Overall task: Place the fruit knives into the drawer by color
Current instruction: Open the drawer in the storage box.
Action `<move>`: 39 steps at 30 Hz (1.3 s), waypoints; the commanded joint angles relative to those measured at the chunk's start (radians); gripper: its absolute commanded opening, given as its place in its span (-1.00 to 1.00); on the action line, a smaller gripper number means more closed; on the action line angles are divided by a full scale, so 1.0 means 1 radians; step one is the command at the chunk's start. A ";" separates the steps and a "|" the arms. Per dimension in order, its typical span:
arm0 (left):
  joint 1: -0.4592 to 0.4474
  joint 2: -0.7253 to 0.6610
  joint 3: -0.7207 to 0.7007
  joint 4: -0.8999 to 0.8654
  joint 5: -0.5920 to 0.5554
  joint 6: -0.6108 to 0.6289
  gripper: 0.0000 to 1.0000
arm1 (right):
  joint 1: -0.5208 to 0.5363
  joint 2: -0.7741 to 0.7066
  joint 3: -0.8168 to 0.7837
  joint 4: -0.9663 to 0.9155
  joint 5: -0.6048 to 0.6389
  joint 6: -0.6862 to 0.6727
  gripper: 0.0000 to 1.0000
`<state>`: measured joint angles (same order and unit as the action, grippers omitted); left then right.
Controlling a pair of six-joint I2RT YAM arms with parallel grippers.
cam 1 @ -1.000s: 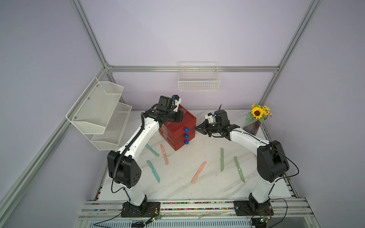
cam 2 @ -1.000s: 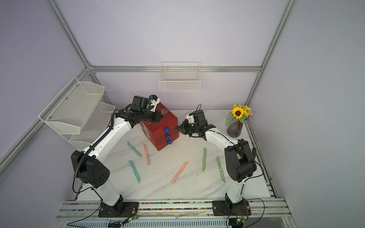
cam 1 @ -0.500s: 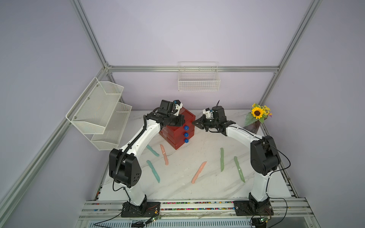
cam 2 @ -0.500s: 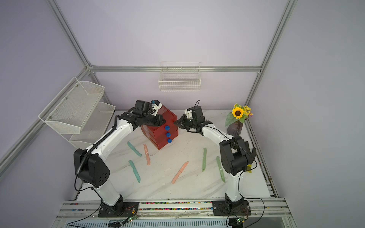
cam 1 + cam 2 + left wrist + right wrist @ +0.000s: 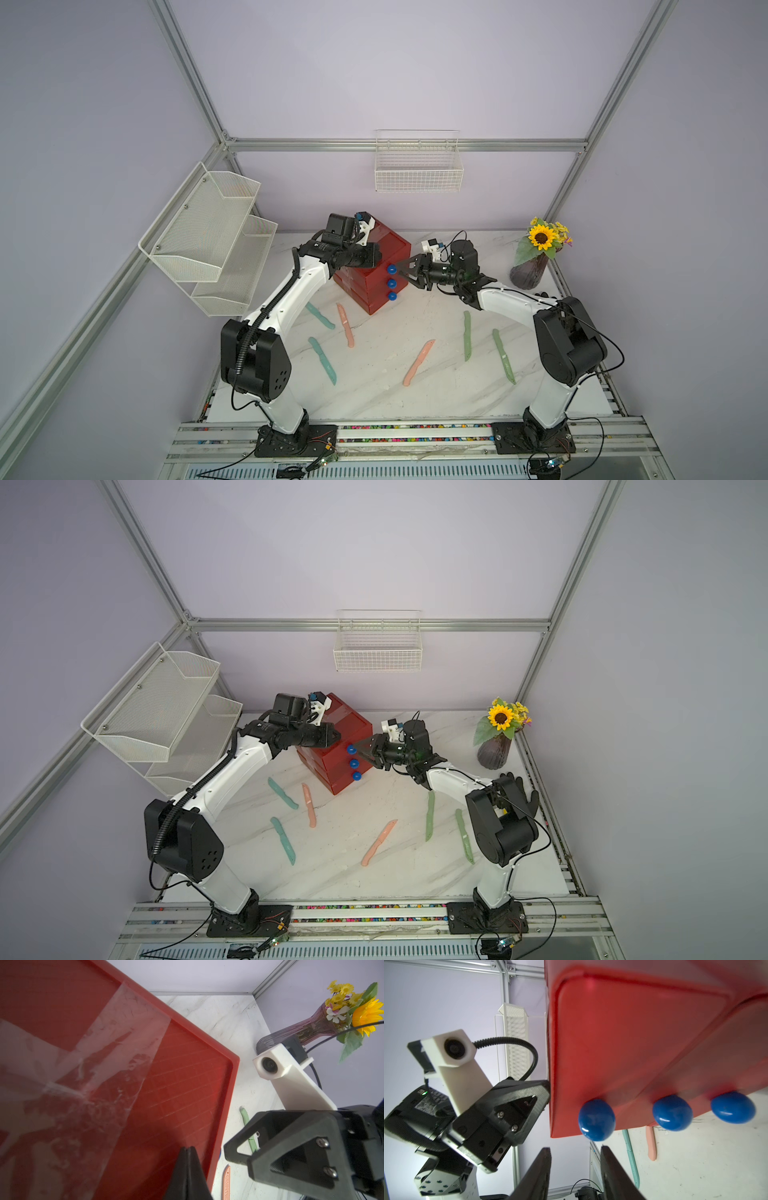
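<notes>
Right gripper [image 5: 575, 1148] hangs part-open and empty, just before the top knob [image 5: 596, 1119]. Left gripper [image 5: 188, 1152], pinched closed, sits against the cabinet [image 5: 365, 286]. All six knives [image 5: 419, 362] lie on the table [image 5: 395, 399].

This is a robotics lab test cell. Bare aluminium frame [image 5: 407, 144] bars box in plain lilac panels [image 5: 374, 62] across the upper half of both top views. A left arm [image 5: 291, 291] and a right arm [image 5: 511, 297], white with black joints, are bolted to a slotted rail [image 5: 415, 442] along the bottom edge, beside a marble-patterned tabletop [image 5: 395, 399]. Staged props fill the middle: a wire basket [image 5: 417, 176], a mesh shelf [image 5: 208, 232] at left, a sunflower vase [image 5: 530, 270] at right, a red drawer [image 5: 365, 286] cabinet and fruit knives [image 5: 419, 362].
</notes>
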<state>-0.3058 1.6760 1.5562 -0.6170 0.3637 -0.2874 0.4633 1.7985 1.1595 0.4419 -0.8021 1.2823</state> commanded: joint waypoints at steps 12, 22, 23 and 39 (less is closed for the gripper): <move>0.043 0.000 -0.068 -0.013 0.034 -0.019 -1.00 | 0.040 0.089 0.065 0.063 -0.016 0.030 -0.12; 0.045 0.007 -0.082 0.004 0.056 -0.029 -1.00 | 0.034 0.071 0.070 -0.025 0.022 -0.028 0.00; 0.044 0.011 -0.084 0.005 0.057 -0.031 -1.00 | 0.032 0.079 0.077 -0.025 0.026 -0.029 0.00; 0.057 0.023 -0.106 0.028 0.084 -0.050 -1.00 | 0.002 0.140 0.119 -0.036 0.047 -0.049 0.11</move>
<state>-0.2569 1.6711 1.4887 -0.5011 0.4648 -0.3264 0.4660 1.9118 1.2484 0.4095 -0.7555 1.2510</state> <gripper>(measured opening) 0.047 0.557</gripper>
